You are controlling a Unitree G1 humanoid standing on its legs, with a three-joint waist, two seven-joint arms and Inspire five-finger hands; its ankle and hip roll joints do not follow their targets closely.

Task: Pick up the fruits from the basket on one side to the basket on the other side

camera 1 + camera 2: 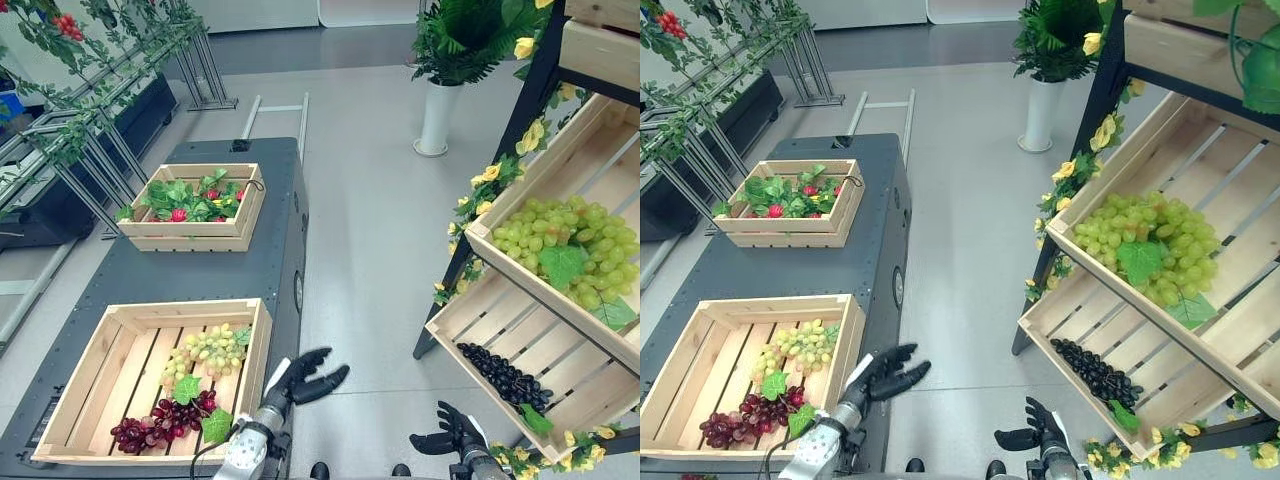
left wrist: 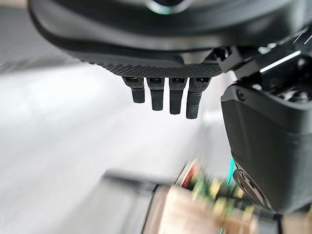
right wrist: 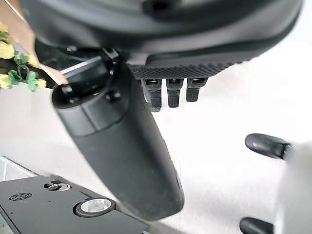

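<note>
Hovering empty, both the left hand (image 1: 305, 378) and right hand (image 1: 450, 432) are relaxed; black grapes (image 1: 503, 377) look soft, best pinched by the stem.

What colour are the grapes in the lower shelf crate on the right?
Black, a dark bunch with a green leaf, lying in the lower shelf crate. Clearest in the left eye view.

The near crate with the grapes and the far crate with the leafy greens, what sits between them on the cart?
Nothing: in the left eye view, bare dark cart top separates the near crate from the far crate.
</note>
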